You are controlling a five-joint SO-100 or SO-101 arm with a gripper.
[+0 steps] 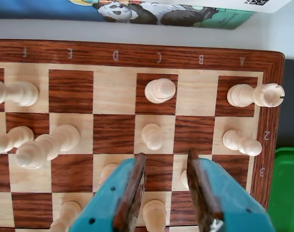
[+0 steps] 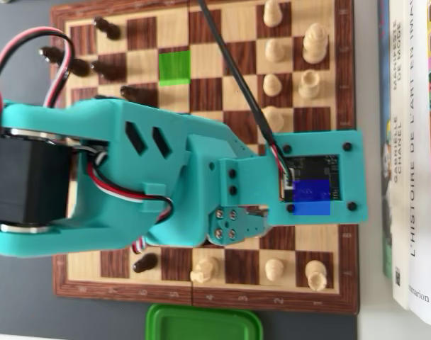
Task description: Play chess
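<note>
The wooden chessboard (image 1: 69, 52) fills the wrist view. My gripper (image 1: 166, 155) stands open above it, teal with brown pads (image 1: 132, 188). Its jaws straddle a dark square, and a light pawn (image 1: 154, 212) stands between them near the bottom edge. Another light pawn (image 1: 152, 135) stands just ahead of the fingertips, and a light piece (image 1: 160, 90) beyond it. A light piece (image 1: 183, 179) is half hidden behind the right finger. A light rook (image 1: 256, 94) leans at the corner. In the overhead view the teal arm (image 2: 166, 177) covers the middle of the board (image 2: 343, 71) and hides the gripper.
Dark pieces (image 2: 105, 69) stand at the overhead view's upper left, light pieces (image 2: 273, 85) at the right. A green square (image 2: 174, 67) and a blue square (image 2: 311, 197) are marked. A green container (image 2: 201, 322) sits beside the board. Books (image 2: 407, 142) lie at the right.
</note>
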